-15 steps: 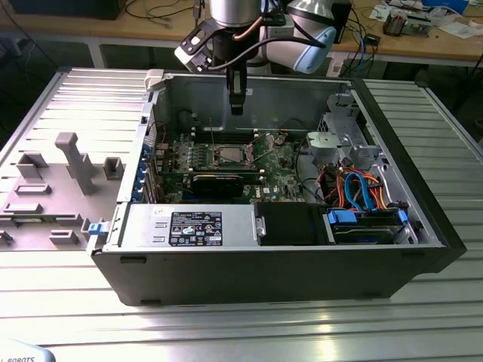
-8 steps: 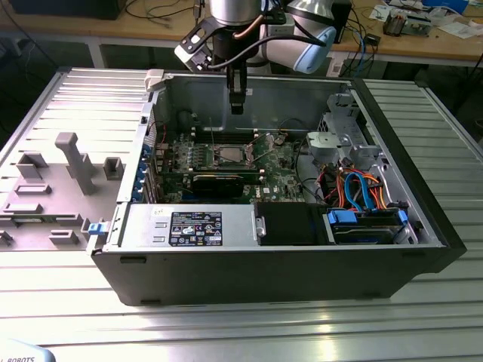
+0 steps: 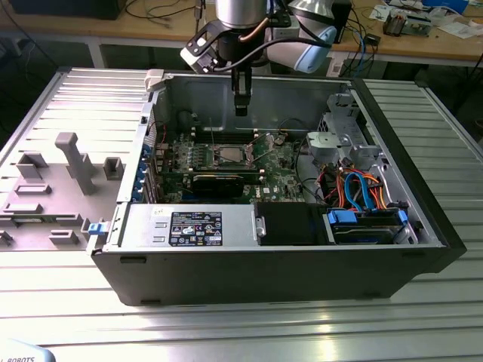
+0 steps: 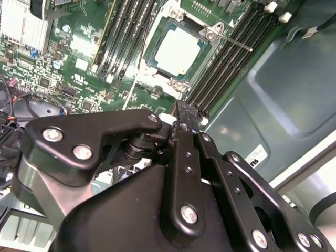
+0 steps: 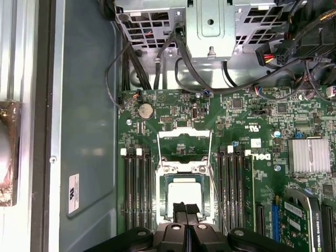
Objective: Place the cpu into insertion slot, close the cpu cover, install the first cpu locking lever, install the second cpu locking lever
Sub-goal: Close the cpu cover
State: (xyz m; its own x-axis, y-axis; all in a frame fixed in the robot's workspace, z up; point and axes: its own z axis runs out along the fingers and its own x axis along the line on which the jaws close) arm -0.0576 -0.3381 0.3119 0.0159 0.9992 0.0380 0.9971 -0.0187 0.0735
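1. In the first wrist view, the near edge of the cpu [image 5: 184, 189] and of the insertion slot [image 5: 164, 184] is hidden behind the gripper [image 5: 187, 210].
2. In the second wrist view, much of the green circuit board [image 4: 79, 63] is covered by the gripper's body.
3. In the exterior view, the insertion slot's parts are too small to be told apart.
4. The black graphics card [image 5: 310, 226] is cut off by the first wrist view's edge.
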